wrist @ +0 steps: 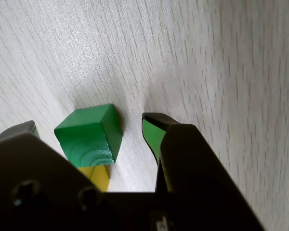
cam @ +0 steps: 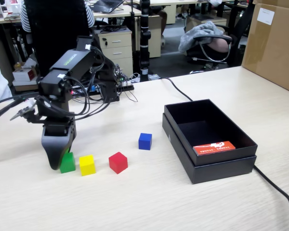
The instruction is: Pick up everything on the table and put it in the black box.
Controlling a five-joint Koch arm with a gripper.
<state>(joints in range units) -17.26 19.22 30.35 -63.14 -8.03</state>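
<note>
**Now closing in on the green cube**

Clearly still at the first pick: all four cubes out on the table (cam: 192, 202), none in the black box (cam: 209, 139). Lined up along the near left of the fixed view: green cube (cam: 68, 163) farthest left, yellow cube (cam: 87, 165) just beside it on the right, red cube (cam: 118, 162) further right, blue cube (cam: 145, 141) right again and a little farther back. Well apart from them, on the right, the black box, open-topped, holding only an orange-red card (cam: 214, 147) at its near end.

Down at table level over the green cube: gripper (wrist: 89, 126), jaws apart. From the wrist view, one green-lined fingertip (wrist: 154, 132) standing clear of the cube's right face with a strip of bare table between; the other tip barely showing at the left edge of that view, contact with the cube not possible to judge. Yellow cube peeking out just behind the green one in that view, very close or touching.

To do this step well, probably: centre the cube between the jaws before closing, so the far jaw does not shove it sideways; keep the tips low so the pads meet flat faces rather than the top edge; avoid catching the yellow neighbour; close firmly, lift straight, then carry right toward the box.
</note>
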